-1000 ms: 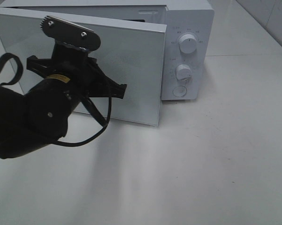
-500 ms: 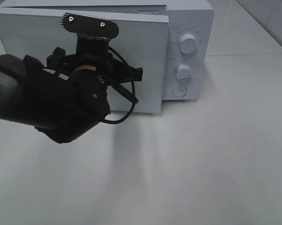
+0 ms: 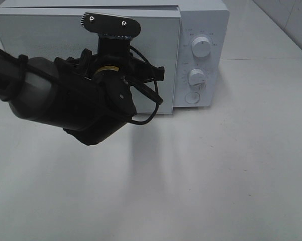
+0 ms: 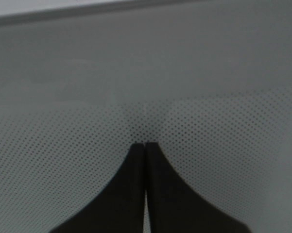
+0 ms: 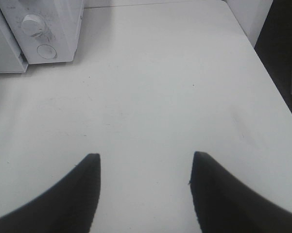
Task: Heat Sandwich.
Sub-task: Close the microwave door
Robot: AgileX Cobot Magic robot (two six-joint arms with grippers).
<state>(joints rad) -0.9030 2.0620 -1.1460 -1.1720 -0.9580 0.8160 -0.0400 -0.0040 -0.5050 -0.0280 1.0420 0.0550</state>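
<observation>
The sandwich is hidden; no view shows it. The white microwave (image 3: 203, 22) stands at the back of the table, and its door (image 3: 40, 45) lies flush with the front. My left arm (image 3: 85, 103) reaches up to the door and hides the gripper in the high view. In the left wrist view my left gripper (image 4: 145, 144) is shut and empty, its tips against the door's dotted window (image 4: 223, 145). My right gripper (image 5: 143, 160) is open and empty above bare table, well to the right of the microwave (image 5: 53, 24).
The control panel holds an upper knob (image 3: 201, 46), a lower knob (image 3: 196, 77) and a round button (image 3: 192, 97). The white table (image 3: 216, 175) extends in front and to the right. Its right edge (image 5: 277, 92) shows in the right wrist view.
The microwave door has swung from ajar to flush with the front. My left arm has moved right and toward the microwave, with its tips staying on the door.
</observation>
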